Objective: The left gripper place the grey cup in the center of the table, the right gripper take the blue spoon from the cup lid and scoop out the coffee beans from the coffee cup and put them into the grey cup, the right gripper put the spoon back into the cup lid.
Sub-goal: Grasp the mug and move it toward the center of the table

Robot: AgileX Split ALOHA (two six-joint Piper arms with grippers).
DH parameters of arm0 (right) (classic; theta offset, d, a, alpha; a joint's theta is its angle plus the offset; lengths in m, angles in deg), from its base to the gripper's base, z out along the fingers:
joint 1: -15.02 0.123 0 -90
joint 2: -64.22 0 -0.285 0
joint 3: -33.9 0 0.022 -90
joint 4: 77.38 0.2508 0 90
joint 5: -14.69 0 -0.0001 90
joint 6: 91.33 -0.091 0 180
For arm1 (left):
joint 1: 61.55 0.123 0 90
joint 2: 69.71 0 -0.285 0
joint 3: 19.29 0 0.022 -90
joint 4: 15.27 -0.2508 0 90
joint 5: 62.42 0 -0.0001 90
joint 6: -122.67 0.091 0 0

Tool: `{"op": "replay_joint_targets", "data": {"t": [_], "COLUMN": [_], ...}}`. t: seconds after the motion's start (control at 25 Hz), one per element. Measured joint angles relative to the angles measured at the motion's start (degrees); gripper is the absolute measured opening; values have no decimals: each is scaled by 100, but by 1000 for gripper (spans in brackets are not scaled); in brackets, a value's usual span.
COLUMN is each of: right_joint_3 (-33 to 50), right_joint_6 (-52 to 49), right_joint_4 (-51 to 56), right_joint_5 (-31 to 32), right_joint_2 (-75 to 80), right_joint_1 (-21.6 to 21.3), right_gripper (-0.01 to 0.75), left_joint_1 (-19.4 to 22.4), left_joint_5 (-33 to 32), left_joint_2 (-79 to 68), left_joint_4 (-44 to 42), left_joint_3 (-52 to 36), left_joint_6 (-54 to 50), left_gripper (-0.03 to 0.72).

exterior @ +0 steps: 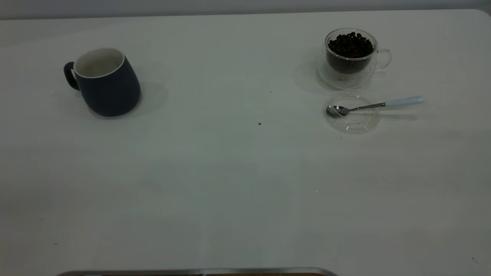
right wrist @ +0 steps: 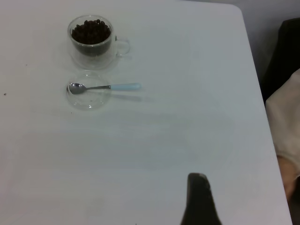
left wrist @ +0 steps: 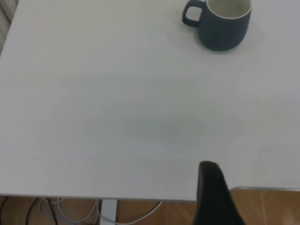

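The grey cup (exterior: 106,81) stands upright and empty at the table's (exterior: 230,184) left back, handle pointing left; it also shows in the left wrist view (left wrist: 222,24). At the right back the coffee cup (exterior: 351,57) holds a heap of coffee beans (exterior: 351,45). Just in front of it lies the cup lid (exterior: 352,112), with the blue spoon (exterior: 378,104) resting across it, bowl inside and handle pointing right. The left gripper (left wrist: 211,178) hangs shut over the table's near edge, far from the grey cup. The right gripper (right wrist: 198,187) is shut too, well away from the blue spoon (right wrist: 105,86). Neither arm appears in the exterior view.
A few dark specks (exterior: 259,124) dot the middle of the table. Beside the table's right edge are a person's pale sleeve (right wrist: 286,126) and a dark object (right wrist: 287,51). Cables (left wrist: 70,211) hang under the edge nearest the left gripper.
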Motion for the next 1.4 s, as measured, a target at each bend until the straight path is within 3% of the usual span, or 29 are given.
{"op": "replay_joint_targets", "data": {"t": [0.2,0.32,0.48,0.68,0.84,1.0,1.4], "right_joint_3": [0,0,0,0,0,0,0], "right_joint_6": [0,0,0,0,0,0,0], "right_joint_4": [0,0,0,-2,-2,-2,-2], "right_joint_5": [0,0,0,0,0,0,0], "right_joint_2": [0,0,0,0,0,0,0], "right_joint_1": [0,0,0,0,0,0,0], "right_gripper": [562,562,562,562,562,562,562], "left_joint_1": [0,0,0,0,0,42,517], "left_joint_5": [-44,286,1350,2741,3369,3655,3562], "left_joint_2": [-574,-1399,-2818,-4651,-6035,-7308,-9928], "left_joint_4": [-336,-784,-1370,-1404,-1434,-1462,-1462], "left_joint_3": [6,25,63,317,871,1637,3599], "left_joint_6": [-376,-610,-1346,-1655,-1745,-1752,-1378], "left_gripper": [508,508,508,508,508,508,508]}}
